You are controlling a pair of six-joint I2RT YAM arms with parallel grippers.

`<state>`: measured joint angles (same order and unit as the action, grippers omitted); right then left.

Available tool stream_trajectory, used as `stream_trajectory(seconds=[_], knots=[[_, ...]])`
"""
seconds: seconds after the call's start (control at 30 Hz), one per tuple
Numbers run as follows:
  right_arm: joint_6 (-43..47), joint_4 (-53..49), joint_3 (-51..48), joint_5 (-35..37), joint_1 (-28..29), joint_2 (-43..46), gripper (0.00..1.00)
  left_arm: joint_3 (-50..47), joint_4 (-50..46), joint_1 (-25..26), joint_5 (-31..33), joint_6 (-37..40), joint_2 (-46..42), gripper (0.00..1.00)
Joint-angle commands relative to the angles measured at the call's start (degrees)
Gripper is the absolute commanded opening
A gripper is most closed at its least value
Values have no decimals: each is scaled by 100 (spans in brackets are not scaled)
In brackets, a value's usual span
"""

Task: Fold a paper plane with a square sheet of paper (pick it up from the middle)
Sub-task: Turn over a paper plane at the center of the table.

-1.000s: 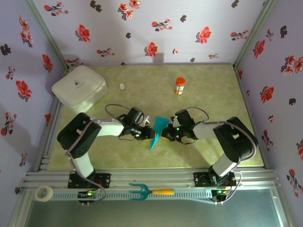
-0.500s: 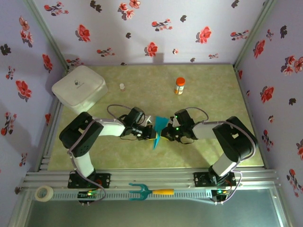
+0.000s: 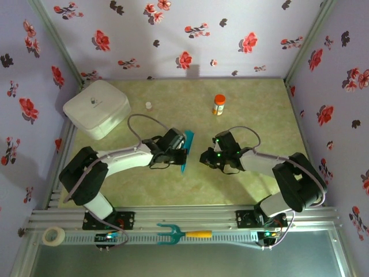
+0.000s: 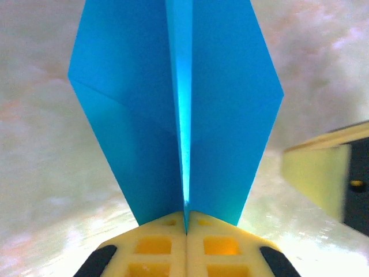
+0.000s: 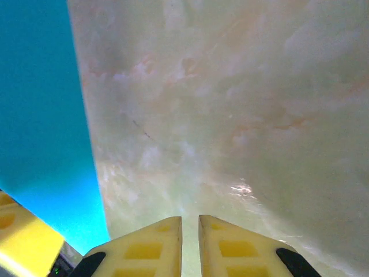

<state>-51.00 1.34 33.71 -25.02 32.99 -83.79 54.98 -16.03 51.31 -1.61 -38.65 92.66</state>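
The teal-blue paper, folded into a pointed paper plane (image 3: 187, 150), stands on edge at mid-table. My left gripper (image 3: 182, 153) is shut on it. In the left wrist view the paper plane (image 4: 132, 115) rises from between the closed yellow fingertips of my left gripper (image 4: 185, 222), its two flaps spread either side of the centre crease. My right gripper (image 3: 203, 157) sits just right of the paper, apart from it. In the right wrist view my right gripper (image 5: 189, 231) has a narrow gap between its fingers with only tabletop behind, and the paper (image 5: 40, 115) fills the left edge.
A white rounded box (image 3: 95, 107) sits at the back left. A small vial (image 3: 149, 106) and an orange bottle (image 3: 219, 105) stand further back. On the front rail lie a teal pronged tool (image 3: 179, 234) and a tape roll (image 3: 54, 235).
My left gripper closed on the paper and carried it slightly back, turning it on edge. My right gripper let go of the paper and now sits apart from it.
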Motion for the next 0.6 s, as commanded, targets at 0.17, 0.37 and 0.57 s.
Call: stream_trajectory(seconds=[0.17, 0.37, 0.57], knots=[[26, -176, 102, 270, -12, 173, 17, 272, -1103, 159, 1233, -15, 231, 7], [13, -136, 118, 227, -12, 121, 17, 202, -886, 180, 1093, -166, 373, 7], [-32, -73, 85, 219, -12, 84, 17, 109, -696, 177, 963, -230, 406, 8]])
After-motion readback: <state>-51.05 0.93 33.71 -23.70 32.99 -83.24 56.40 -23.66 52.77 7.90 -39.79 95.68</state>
